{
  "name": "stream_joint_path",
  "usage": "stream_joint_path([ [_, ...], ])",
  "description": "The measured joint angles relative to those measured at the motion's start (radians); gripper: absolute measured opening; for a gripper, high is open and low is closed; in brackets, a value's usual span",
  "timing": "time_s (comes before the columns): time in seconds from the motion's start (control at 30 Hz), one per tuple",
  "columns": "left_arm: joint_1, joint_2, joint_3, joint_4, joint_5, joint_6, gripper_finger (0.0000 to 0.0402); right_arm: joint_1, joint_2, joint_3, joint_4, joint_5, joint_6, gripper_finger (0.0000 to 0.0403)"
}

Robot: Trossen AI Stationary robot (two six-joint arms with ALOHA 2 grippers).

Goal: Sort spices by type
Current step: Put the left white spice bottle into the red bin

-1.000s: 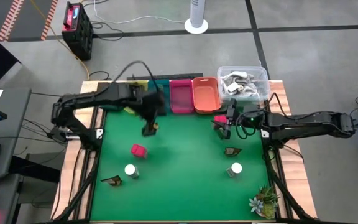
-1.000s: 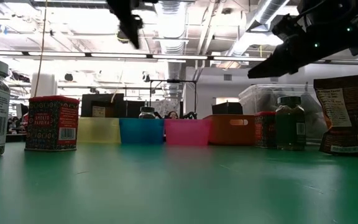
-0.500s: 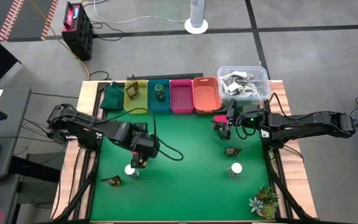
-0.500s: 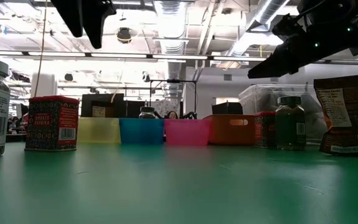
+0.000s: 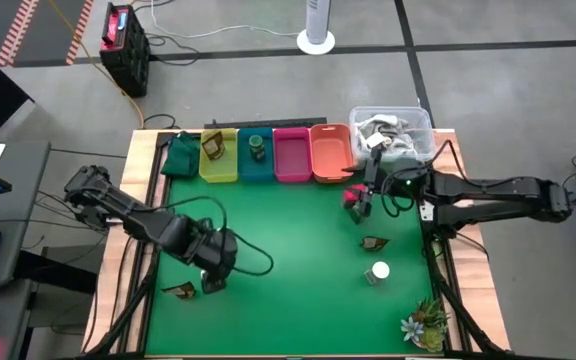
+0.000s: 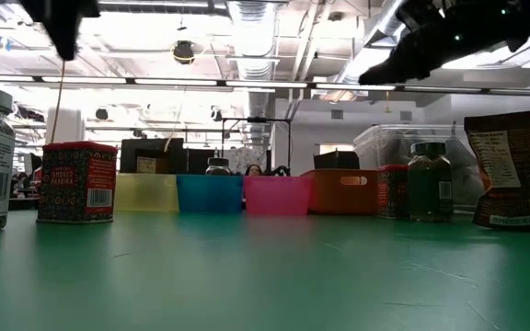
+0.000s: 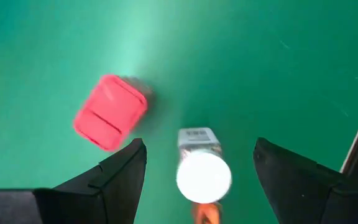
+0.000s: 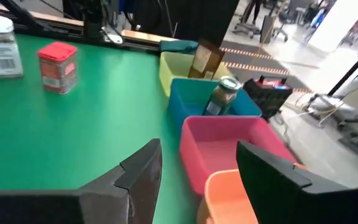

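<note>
Swinging nearer since earlier, left gripper point(image 7: 197, 180) gapes wide over the white-capped jar point(image 7: 202, 168); only the low view shows "PAPRIKA" on the red tin point(image 6: 76, 182). Right gripper point(image 5: 361, 203): empty.

Grey concrete floor point(image 5: 488, 90) surrounds the table, bright strip lights point(image 6: 247, 85) and ducts point(image 6: 247, 23) hanging overhead.

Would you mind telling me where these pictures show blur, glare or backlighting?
Left wrist view: the red block is smeared along its edges, and the white-capped jar has a blown-out cap. Low view: bright ceiling lights leave both arms as dark silhouettes, and the green mat carries a soft sheen. Right wrist view: the room behind the blue bin is soft and overexposed.
</note>
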Motion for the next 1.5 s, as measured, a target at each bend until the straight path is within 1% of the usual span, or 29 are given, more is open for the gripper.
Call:
stream_joint_path([
  [0.13,-0.044,0.001,-0.069,0.018,-0.012,-0.121,0.0284,-0.044,0.000,0.021,0.000,0.000,-0.026,0.0234],
  [0.27,-0.067,0.002,-0.131,0.061,-0.012,-0.197,0.0284,-0.083,0.000,0.032,0.007,-0.001,-0.039,0.0234],
  [0.43,-0.074,0.002,-0.149,0.073,-0.005,-0.234,0.0284,-0.105,0.000,0.032,0.033,-0.009,-0.053,0.0234],
  [0.53,-0.084,0.002,-0.162,0.085,-0.001,-0.249,0.0284,-0.107,0.000,0.032,0.047,-0.034,-0.060,0.0234],
  [0.7,-0.105,0.002,-0.228,0.145,0.029,-0.266,0.0284,-0.106,0.000,0.032,0.061,-0.057,-0.070,0.0234],
  [1.0,-0.111,0.002,-0.326,0.218,0.037,-0.247,0.0279,-0.105,0.000,0.032,0.082,-0.059,-0.070,0.0234],
  [1.1,-0.111,0.002,-0.350,0.245,0.045,-0.225,0.0253,-0.105,0.000,0.032,0.082,-0.059,-0.070,0.0234],
  [1.2,-0.102,0.002,-0.351,0.277,0.046,-0.193,0.0206,-0.105,0.000,0.032,0.082,-0.059,-0.067,0.0234],
  [1.23,-0.096,0.002,-0.351,0.291,0.048,-0.184,0.0193,-0.105,0.000,0.032,0.082,-0.059,-0.065,0.0234],
  [1.27,-0.088,0.002,-0.351,0.304,0.050,-0.173,0.0191,-0.105,0.000,0.032,0.082,-0.059,-0.060,0.0234],
  [1.4,-0.030,0.002,-0.351,0.424,0.109,-0.103,0.0191,-0.105,0.000,0.032,0.081,-0.059,-0.042,0.0234],
  [1.5,0.037,0.002,-0.351,0.535,0.157,-0.016,0.0191,-0.105,0.002,0.032,0.080,-0.059,-0.019,0.0234],
])
